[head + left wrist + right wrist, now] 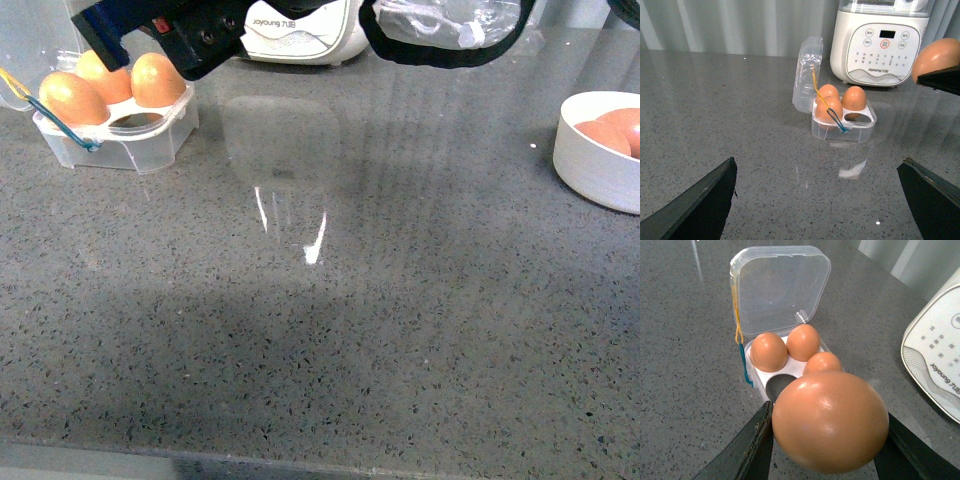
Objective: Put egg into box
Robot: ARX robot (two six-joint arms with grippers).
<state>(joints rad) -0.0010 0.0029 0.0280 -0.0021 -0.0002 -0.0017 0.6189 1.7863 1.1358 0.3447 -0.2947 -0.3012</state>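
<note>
Orange-brown egg [830,422] pinched in right claw [829,445], near open box [780,290]

A grey, dark-speckled stone table [400,350] is seen filling the scene, its polished surface marked by bright streaks of reflected light [315,245] and crossed by a broad darker shadow nearer the front. Toward its far side a white kitchen appliance [882,47] is set, and pale grey pleated curtains [740,25] are hung behind it.
</note>
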